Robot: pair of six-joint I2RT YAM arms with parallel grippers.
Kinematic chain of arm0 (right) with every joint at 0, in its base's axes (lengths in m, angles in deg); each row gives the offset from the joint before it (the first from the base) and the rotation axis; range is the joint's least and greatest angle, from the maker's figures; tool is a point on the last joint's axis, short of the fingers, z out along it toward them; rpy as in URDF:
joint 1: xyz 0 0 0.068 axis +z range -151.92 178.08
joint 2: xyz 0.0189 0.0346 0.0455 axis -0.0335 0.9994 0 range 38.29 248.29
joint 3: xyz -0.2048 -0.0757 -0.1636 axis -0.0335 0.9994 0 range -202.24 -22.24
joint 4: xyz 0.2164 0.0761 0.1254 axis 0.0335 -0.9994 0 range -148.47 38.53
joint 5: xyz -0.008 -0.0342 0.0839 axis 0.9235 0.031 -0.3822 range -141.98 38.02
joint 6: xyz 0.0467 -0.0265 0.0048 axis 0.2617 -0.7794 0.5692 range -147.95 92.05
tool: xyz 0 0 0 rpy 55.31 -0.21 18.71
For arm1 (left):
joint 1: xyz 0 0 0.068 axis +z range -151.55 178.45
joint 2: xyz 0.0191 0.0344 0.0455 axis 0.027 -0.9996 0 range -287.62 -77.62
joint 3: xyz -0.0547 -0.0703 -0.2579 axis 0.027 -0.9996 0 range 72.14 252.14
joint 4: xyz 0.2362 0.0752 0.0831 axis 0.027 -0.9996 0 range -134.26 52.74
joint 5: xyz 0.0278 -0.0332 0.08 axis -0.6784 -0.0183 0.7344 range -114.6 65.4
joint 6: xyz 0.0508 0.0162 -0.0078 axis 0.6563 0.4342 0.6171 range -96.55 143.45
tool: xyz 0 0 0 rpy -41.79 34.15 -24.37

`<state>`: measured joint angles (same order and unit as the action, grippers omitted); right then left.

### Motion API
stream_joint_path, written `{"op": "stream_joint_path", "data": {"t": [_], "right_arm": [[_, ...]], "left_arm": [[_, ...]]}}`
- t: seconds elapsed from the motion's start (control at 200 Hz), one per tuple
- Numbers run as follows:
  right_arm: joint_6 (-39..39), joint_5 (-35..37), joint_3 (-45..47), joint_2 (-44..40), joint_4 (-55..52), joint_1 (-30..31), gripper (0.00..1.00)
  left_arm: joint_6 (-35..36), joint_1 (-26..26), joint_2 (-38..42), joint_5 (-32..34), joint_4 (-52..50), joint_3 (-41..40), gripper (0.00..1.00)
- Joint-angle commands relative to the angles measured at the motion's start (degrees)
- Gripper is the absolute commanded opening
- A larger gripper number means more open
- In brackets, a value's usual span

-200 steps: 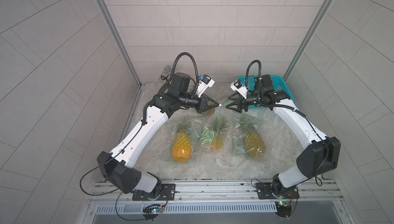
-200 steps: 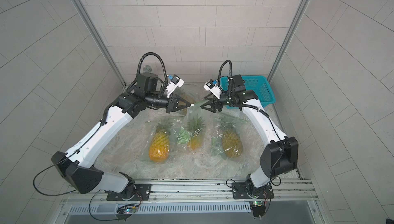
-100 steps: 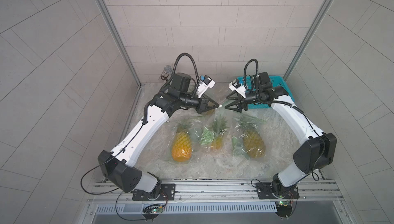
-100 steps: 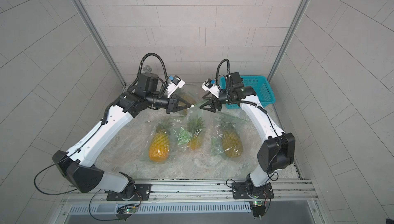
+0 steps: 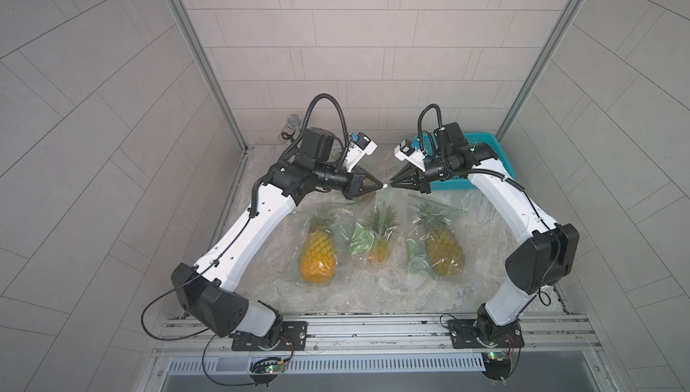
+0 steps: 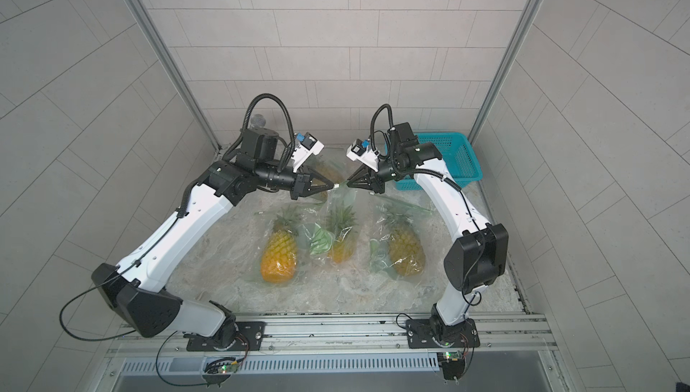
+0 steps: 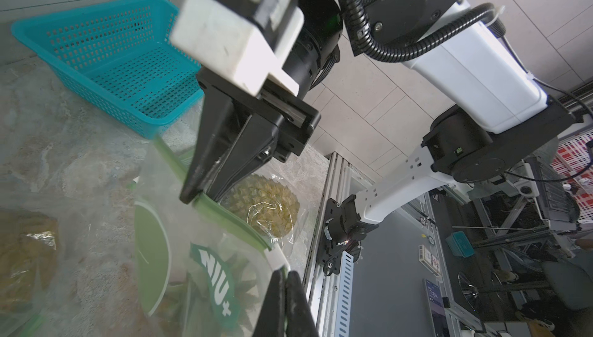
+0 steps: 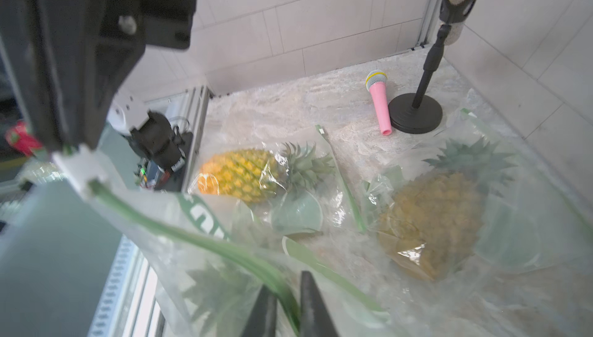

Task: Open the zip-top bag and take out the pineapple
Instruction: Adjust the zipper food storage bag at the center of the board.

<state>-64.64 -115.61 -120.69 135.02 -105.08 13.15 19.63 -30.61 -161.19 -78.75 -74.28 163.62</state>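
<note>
Left wrist view, item one: zip-top bag, middle of three across the desk, mouth lifted, pineapple inside and hanging low near the desk. White slider is pinched at the tips of the clenched left fingers. Green zip strip is clamped by the right fingers, probably to anchor the bag while the slider is drawn away.

Change: a second ago the right fingers stood spread, just short of the strip; the left fingers are as before.

Surroundings: left-hand bagged pineapple; right-hand bagged pineapple; teal basket behind.
</note>
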Motion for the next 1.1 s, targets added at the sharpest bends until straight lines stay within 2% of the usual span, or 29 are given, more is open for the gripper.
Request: {"op": "stream_joint_path", "data": {"t": [0.0, 0.1, 0.19, 0.525, 0.77, 0.906, 0.976, 1.096], "right_arm": [[2.2, 1.0, -0.6, -3.3, 1.2, 0.1, 0.00], [7.3, 5.1, 2.0, -7.6, 6.1, 0.5, 0.00], [8.5, 10.7, 4.0, -11.1, 7.2, 1.7, 0.00], [10.3, 21.6, 4.9, -15.2, -0.6, 5.9, 0.00], [14.1, 22.5, 10.1, -18.5, 2.8, 8.7, 0.00], [16.2, 21.6, 11.3, -19.9, 4.7, 8.9, 0.09], [17.0, 20.8, 11.3, -20.6, 5.2, 8.9, 0.23], [18.0, 20.1, 11.5, -21.6, 7.3, 9.0, 0.33]], "left_arm": [[2.6, -0.2, 1.9, 2.2, -1.3, 1.3, 0.00], [3.1, -0.1, 3.3, 5.7, -1.3, 0.2, 0.00], [2.8, 0.0, 5.0, 8.8, 0.0, -1.6, 0.00], [-0.4, 0.6, 12.1, 15.6, 8.1, -12.6, 0.00], [-2.3, 1.7, 16.3, 15.9, 14.7, -20.4, 0.00], [-2.0, 2.2, 17.1, 14.5, 15.7, -21.9, 0.00], [-1.5, 2.4, 17.5, 13.8, 15.9, -22.6, 0.00], [-0.7, 2.5, 18.1, 12.9, 16.5, -23.5, 0.00]]}}
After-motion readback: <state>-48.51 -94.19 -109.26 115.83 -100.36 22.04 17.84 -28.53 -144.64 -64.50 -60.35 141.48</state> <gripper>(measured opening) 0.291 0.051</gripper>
